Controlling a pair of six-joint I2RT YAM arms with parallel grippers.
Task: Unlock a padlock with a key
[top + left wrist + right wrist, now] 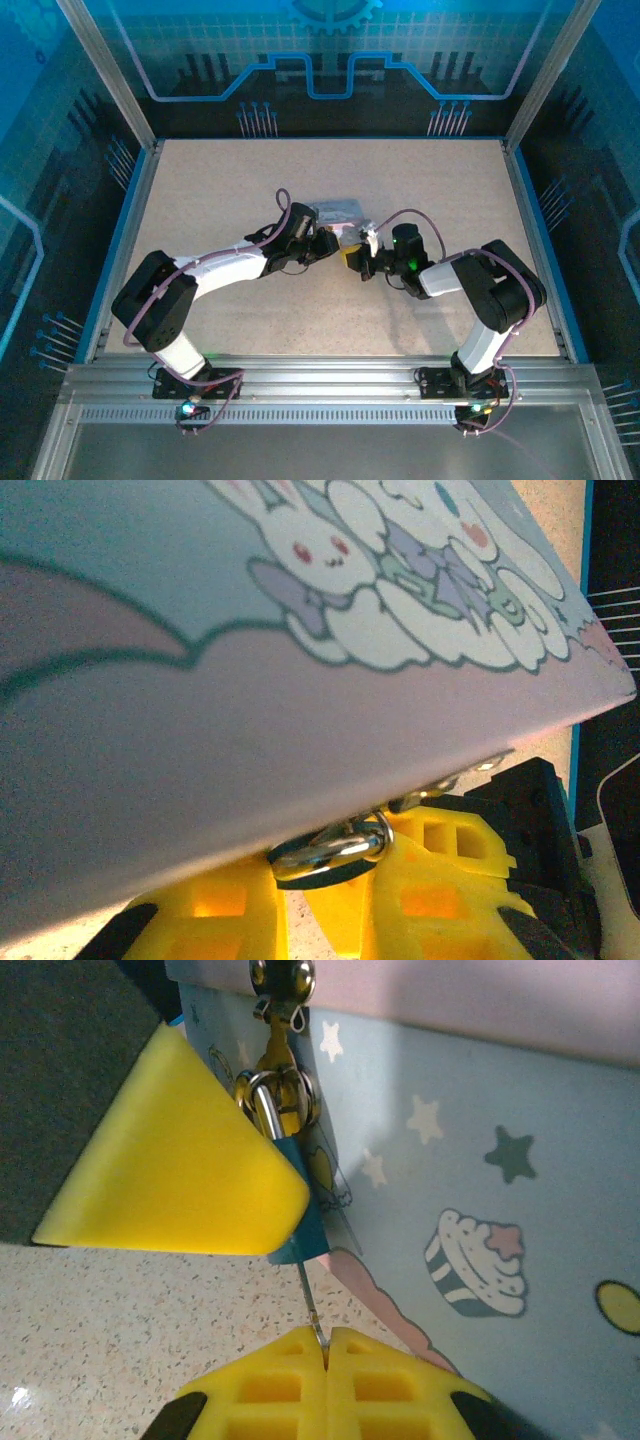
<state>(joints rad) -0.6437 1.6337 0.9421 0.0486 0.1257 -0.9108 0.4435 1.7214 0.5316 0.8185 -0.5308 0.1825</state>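
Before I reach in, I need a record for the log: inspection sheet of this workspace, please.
Surface: speckled beige table.
Job's things: padlock linked to the clasp of the tin; key, thin shaft reaching up to it.
Clutter: nothing seen.
Grippers: left gripper shut on padlock; right gripper shut on key.
Cables: purple cable looped over each arm.
Surroundings: blue printed walls.

Left wrist view: the tin (300, 680), blurred, is cut off by the top and left edges. Right wrist view: against the tin's starred side, the padlock (305, 1228) shows as a blue sliver, the rest behind a yellow finger (170, 1160); the key (308, 1300) has its end buried in the closed right gripper (323, 1348). Top view: both are too small to tell beside the tin.
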